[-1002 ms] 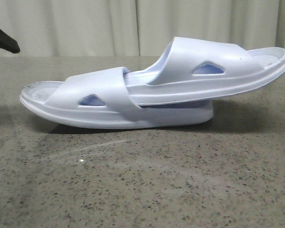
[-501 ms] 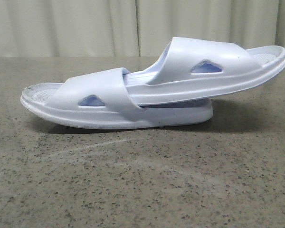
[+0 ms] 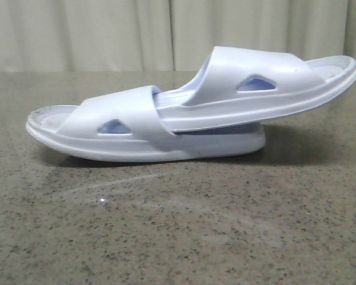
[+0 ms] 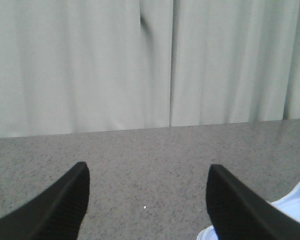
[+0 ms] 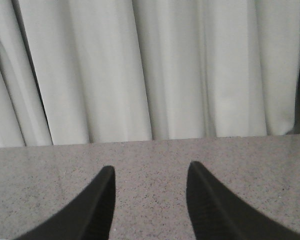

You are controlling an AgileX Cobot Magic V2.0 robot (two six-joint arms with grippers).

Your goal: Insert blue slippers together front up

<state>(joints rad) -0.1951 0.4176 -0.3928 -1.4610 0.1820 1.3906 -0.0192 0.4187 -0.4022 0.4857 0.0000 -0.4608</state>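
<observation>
On the speckled grey stone worktop (image 3: 178,225) in your front view you have the blue slippers (image 3: 190,110) nested one into the other: the lower slipper (image 3: 124,127) lies flat on its sole, and the upper slipper (image 3: 261,83) has one end pushed under the lower one's wide strap, its other end angled up and clear of the worktop toward the right. Each strap shows a triangular side cut-out, and the ribbed footbeds are visible at the two outer ends. Neither arm appears in your front view. In your left wrist view, the left gripper (image 4: 147,195) is spread wide with nothing between its dark ribbed fingers (image 4: 65,205), and an edge of a pale slipper (image 4: 290,207) shows just beyond one finger, not touching as far as you can tell. In your right wrist view, the right gripper (image 5: 150,200) is also parted and empty above bare worktop, facing the pale pleated curtain (image 5: 150,70) that runs behind the table.
</observation>
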